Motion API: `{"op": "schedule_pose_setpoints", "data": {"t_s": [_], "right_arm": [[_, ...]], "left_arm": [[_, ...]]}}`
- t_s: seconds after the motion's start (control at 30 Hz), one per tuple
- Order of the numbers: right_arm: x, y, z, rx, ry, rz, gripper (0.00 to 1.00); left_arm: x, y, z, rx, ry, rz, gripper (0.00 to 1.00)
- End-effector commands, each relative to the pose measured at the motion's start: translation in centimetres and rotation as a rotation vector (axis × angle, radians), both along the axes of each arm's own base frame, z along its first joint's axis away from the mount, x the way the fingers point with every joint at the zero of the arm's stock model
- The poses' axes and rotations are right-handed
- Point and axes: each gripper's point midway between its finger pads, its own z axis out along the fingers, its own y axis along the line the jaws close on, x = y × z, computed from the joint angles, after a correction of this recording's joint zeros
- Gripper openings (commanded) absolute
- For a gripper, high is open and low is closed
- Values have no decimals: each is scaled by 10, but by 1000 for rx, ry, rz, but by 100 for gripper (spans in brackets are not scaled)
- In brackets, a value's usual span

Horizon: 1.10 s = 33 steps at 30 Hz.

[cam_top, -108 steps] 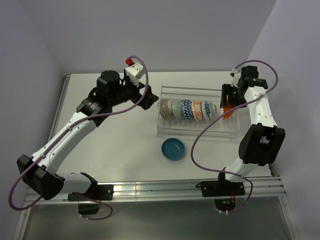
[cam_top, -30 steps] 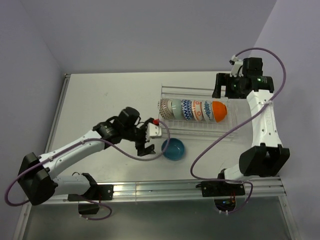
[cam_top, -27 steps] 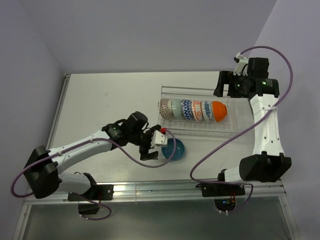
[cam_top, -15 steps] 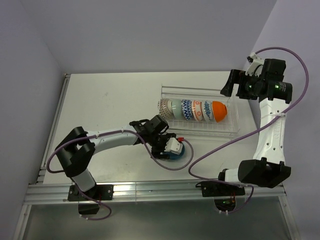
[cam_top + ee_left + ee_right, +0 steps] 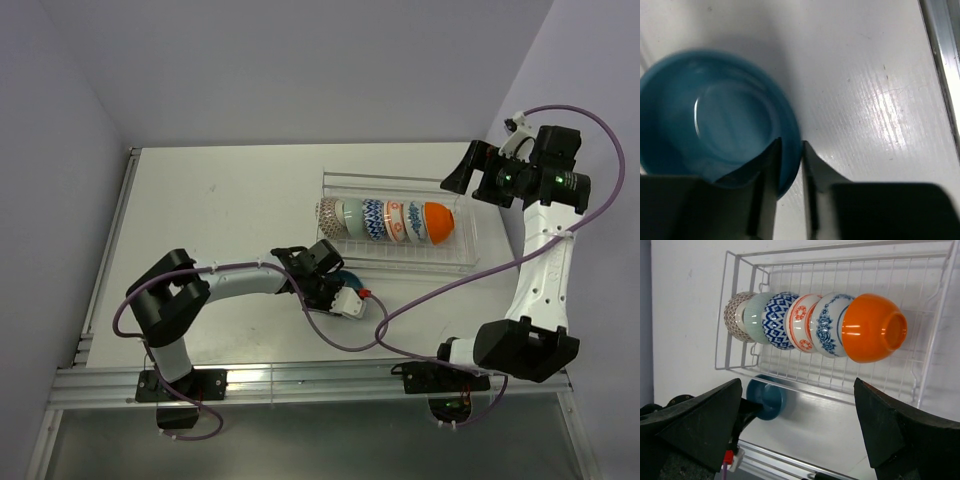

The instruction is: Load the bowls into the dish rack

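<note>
Now left hand point(image 5: 791, 150) is pinched on the rim of the teal blue round ceramic bowl point(image 5: 715, 125), which sits on the white surface point(image 5: 880, 75) just below the silvery wire dish rack point(image 5: 465, 245), centre frame. Right hand point(image 5: 796, 385) spread wide, empty, upper right. Looks like the pickup step; next likely needs a lift, then a tilt into the rack's free right end.

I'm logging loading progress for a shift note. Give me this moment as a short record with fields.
in dish rack: row of six bowls on edge, orange bowl at the right end
outside rack: teal bowl, by the rack's near side
left gripper: fingers straddle the teal bowl's rim; firm pinch unclear
right gripper: open, empty, above the rack
</note>
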Motion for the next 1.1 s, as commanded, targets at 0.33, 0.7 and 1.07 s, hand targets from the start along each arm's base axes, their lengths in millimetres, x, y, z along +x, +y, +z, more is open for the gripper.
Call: {"op": "schedule_pose_setpoints", "data": {"t_s": [0.33, 0.7, 1.07], "right_arm": [[-3, 21, 32, 147, -118, -12, 98], [-16, 60, 63, 350, -170, 168, 98], [-22, 98, 61, 456, -161, 272, 97]], "left_arm": [[-12, -40, 121, -297, 74, 88, 0], [19, -63, 290, -770, -75, 259, 0], [44, -60, 346, -1014, -160, 367, 0]]}}
